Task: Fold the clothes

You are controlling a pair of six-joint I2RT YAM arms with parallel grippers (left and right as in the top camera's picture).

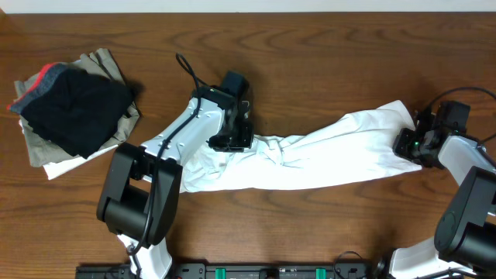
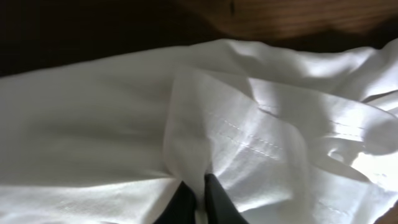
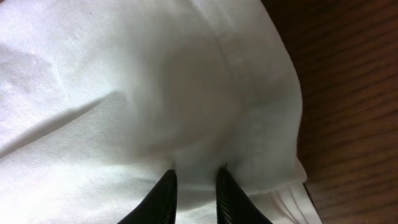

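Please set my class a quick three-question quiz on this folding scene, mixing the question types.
1. True or false: the white garment lies stretched between the left hand and the right hand.
2. Where is the pile of other clothes in the overhead view? A: upper left. B: beside the right hand. C: on top of the white garment.
3. Fill in: the left hand is ___ on the cloth.
Key: 1 true; 2 A; 3 shut.
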